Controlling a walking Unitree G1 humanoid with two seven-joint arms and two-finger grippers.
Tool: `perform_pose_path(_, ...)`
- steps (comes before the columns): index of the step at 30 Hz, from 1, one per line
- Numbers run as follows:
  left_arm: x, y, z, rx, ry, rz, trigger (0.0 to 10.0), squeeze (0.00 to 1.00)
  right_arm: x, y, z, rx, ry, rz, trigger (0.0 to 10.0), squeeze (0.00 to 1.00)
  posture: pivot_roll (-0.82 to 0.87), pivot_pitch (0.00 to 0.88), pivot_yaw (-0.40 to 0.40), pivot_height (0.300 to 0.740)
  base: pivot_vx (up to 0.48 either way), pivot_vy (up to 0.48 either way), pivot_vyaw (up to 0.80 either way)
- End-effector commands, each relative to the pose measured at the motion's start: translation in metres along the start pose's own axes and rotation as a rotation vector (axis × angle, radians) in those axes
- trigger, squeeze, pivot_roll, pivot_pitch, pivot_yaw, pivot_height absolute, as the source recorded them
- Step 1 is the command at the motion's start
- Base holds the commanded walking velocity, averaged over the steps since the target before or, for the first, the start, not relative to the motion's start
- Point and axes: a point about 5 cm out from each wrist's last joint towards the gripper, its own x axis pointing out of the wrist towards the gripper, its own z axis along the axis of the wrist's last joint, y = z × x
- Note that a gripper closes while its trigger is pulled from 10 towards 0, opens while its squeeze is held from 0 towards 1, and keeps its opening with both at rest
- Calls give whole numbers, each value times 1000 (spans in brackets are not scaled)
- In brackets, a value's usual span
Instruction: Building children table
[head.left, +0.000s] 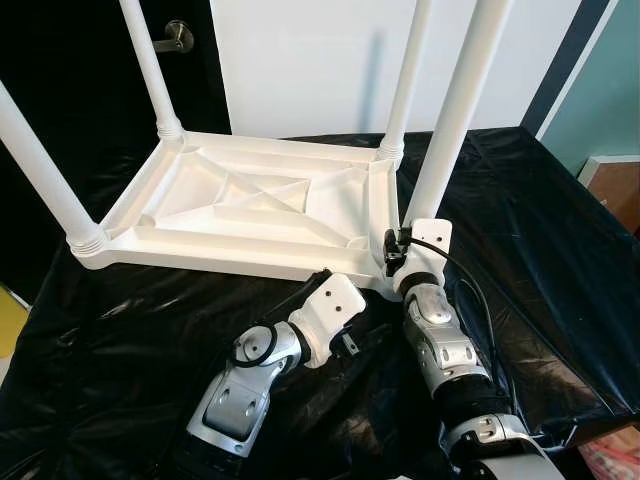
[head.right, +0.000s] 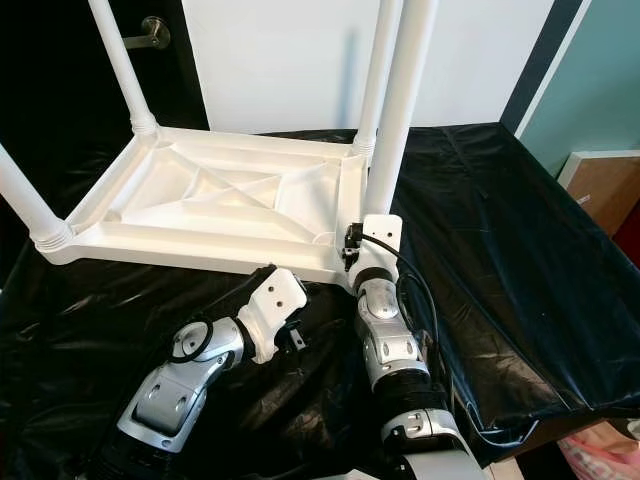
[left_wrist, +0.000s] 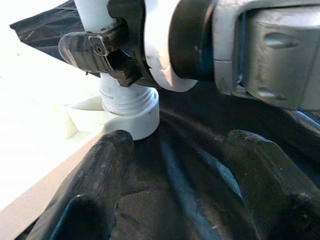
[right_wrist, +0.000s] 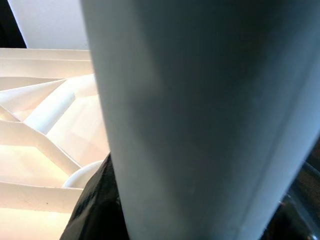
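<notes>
While upturned on the worktop (head.left: 540, 230), children's table (head.left: 250, 205) receiving fourth leg (head.left: 455, 120), gripped in right gripper (head.left: 400, 250) jaws for threading; left gripper (left_wrist: 170, 165) jaws released beside socket (left_wrist: 132, 112).

A thick white table leg (right_wrist: 200, 115) stands very close to the camera. Beside it lies the ribbed white underside of the tabletop (right_wrist: 45, 130), with a black finger (right_wrist: 95, 210) against the leg's base.

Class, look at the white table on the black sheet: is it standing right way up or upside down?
Upside down. The white table lies top-down on the black sheet, ribbed underside showing and legs pointing up; the right tool grips the near-right leg.
</notes>
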Motion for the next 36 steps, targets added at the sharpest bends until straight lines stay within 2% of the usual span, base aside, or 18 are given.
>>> perform_pose_path(1, 0, 6, 1, -9, 3, 115, 10000, 0, -8, 4, -23, -14, 116, 10, 10000, 0, 44, 27, -72, 740, 0, 0, 0)
perform_pose_path(3, 0, 7, 1, -9, 2, 120, 10000, 0, -8, 4, -21, -3, 99, 10, 10000, 0, 47, 24, -71, 740, 0, 0, 0)
perform_pose_path(4, 0, 8, 1, -8, 2, 125, 10000, 0, -7, 1, -16, 1, 68, -1, 10000, 345, 47, 23, -70, 740, 0, 0, 0)
perform_pose_path(6, 0, 8, 1, -8, 2, 125, 10000, 0, -7, 1, -16, 1, 68, -1, 10000, 345, 47, 23, -70, 740, 0, 0, 0)
perform_pose_path(7, 0, 9, 1, -7, 2, 126, 10000, 0, -7, 1, -14, 19, 55, 9, 10000, 1000, 49, 22, -69, 740, 0, 0, 0)
perform_pose_path(13, -1, 9, 2, -3, 1, 128, 10000, 0, -9, -5, 0, 35, -54, 60, 10000, 1000, 47, 16, -66, 740, 0, 0, 0)
perform_pose_path(16, -1, 8, 1, -1, 4, 124, 10000, 0, -11, -7, 6, 36, -101, 142, 10000, 1000, 49, 7, -66, 740, 0, 0, 0)
perform_pose_path(17, -1, 7, 1, 0, 3, 119, 10000, 0, -13, -9, 6, 46, -106, 196, 10000, 1000, 50, 3, -66, 740, 0, 0, 0)
perform_pose_path(19, -1, 7, 1, 0, 3, 119, 10000, 0, -13, -9, 6, 46, -106, 196, 10000, 1000, 50, 3, -66, 740, 0, 0, 0)
perform_pose_path(20, -1, 7, 2, 3, 3, 113, 10000, 0, -16, -13, 6, 46, -109, 251, 10000, 1000, 47, 6, -62, 740, 0, 0, 0)
perform_pose_path(21, -1, 7, 2, 3, 3, 113, 10000, 0, -16, -13, 6, 46, -109, 251, 10000, 1000, 47, 6, -62, 740, 0, 0, 0)
perform_pose_path(23, -2, 7, 1, 7, 4, 108, 10000, 0, -19, -18, 5, 32, -112, 303, 10000, 1000, 47, 6, -62, 740, 0, 0, 0)
perform_pose_path(25, -2, 7, 0, 13, 11, 103, 10000, 0, -25, -33, 1, -12, -96, 406, 10000, 1000, 40, 2, -61, 740, 0, 0, 0)
perform_pose_path(26, -2, 7, 0, 13, 11, 103, 10000, 0, -25, -33, 1, -12, -96, 406, 10000, 1000, 40, 2, -61, 740, 0, 0, 0)
perform_pose_path(27, -2, 7, -1, 14, 12, 102, 10000, 0, -26, -38, 0, -28, -83, 442, 10000, 180, 39, 0, -60, 740, 0, 0, 0)
perform_pose_path(28, -2, 7, -1, 14, 12, 102, 10000, 0, -26, -38, 0, -28, -83, 442, 10000, 180, 39, 0, -60, 740, 0, 0, 0)
perform_pose_path(29, -2, 6, -1, 13, 12, 100, 10000, 0, -27, -46, -2, -43, -62, 492, 10000, 0, 37, 0, -60, 740, 0, 0, 0)
perform_pose_path(36, -2, 4, -1, 14, 12, 93, 10000, 0, -24, -61, -3, -106, -19, 612, 10000, 0, 33, 0, -55, 740, 0, 0, 0)
